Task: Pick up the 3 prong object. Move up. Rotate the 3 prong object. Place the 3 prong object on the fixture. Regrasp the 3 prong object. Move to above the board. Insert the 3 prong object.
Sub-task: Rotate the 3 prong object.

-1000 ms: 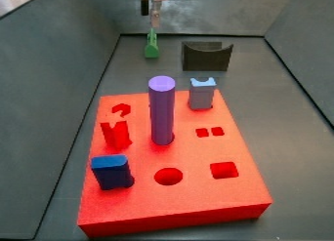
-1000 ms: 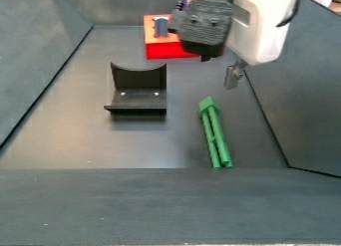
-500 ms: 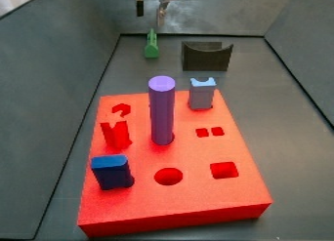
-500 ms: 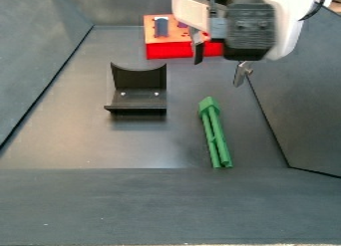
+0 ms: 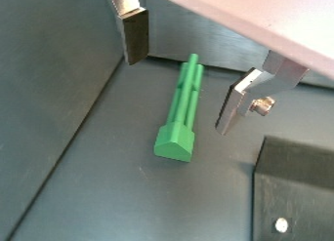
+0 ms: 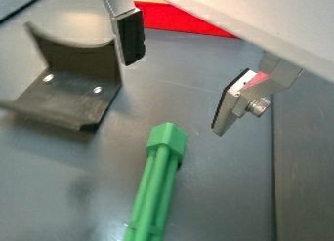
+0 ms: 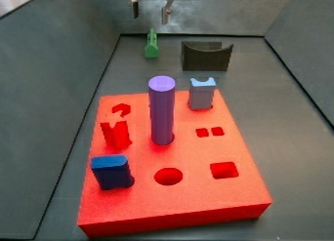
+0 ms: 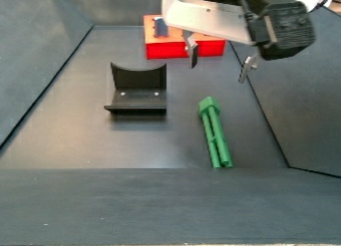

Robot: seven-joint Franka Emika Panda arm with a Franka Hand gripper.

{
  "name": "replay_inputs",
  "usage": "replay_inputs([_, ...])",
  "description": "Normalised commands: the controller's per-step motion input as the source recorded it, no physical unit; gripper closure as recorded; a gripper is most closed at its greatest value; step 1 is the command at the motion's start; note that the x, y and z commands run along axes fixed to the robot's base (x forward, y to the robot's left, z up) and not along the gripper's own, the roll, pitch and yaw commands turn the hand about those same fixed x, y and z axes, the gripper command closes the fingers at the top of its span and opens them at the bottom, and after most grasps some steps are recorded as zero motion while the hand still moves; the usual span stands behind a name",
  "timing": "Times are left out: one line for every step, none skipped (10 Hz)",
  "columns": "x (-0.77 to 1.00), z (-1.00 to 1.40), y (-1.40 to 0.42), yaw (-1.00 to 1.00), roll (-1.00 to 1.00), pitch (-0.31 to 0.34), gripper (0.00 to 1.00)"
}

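The 3 prong object (image 8: pixel 214 132) is a green bar lying flat on the dark floor near the right wall, seen in both wrist views (image 5: pixel 181 110) (image 6: pixel 156 186) and small at the back of a side view (image 7: pixel 151 43). My gripper (image 8: pixel 217 63) hangs above its far end, open, with nothing between the fingers (image 5: pixel 135 38). In both wrist views (image 5: pixel 181 93) (image 6: pixel 175 96) the jaws stand wide apart, one on each side of the bar's line. The fixture (image 8: pixel 136 89) (image 6: pixel 59 84) (image 7: pixel 205 56) stands beside the bar. The red board (image 7: pixel 177 191) (image 8: pixel 166 51) lies beyond it.
On the board stand a purple cylinder (image 7: pixel 160 108), a light-blue block (image 7: pixel 202 93), a red forked piece (image 7: pixel 115 135) and a blue block (image 7: pixel 109 171). Sloping dark walls (image 8: pixel 286 121) close in the floor on both sides, the right one close to the green bar.
The hand has turned about its upright axis, so both fingers now show spread across the green bar. The bar and the fixture have not moved.
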Motion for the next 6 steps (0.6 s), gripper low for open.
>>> replay_inputs([0.02,-0.04,0.0,1.0,0.0,-0.005,0.0])
replay_inputs([0.02,-0.04,0.0,1.0,0.0,-0.005,0.0])
replay_inputs([0.02,-0.04,0.0,1.0,0.0,-0.006,0.0])
replay_inputs([0.02,-0.04,0.0,1.0,0.0,-0.007,0.0])
replay_inputs([0.02,-0.04,0.0,0.75,0.01,-0.009,0.0])
replay_inputs([0.02,-0.04,0.0,0.51,0.01,-0.009,0.0])
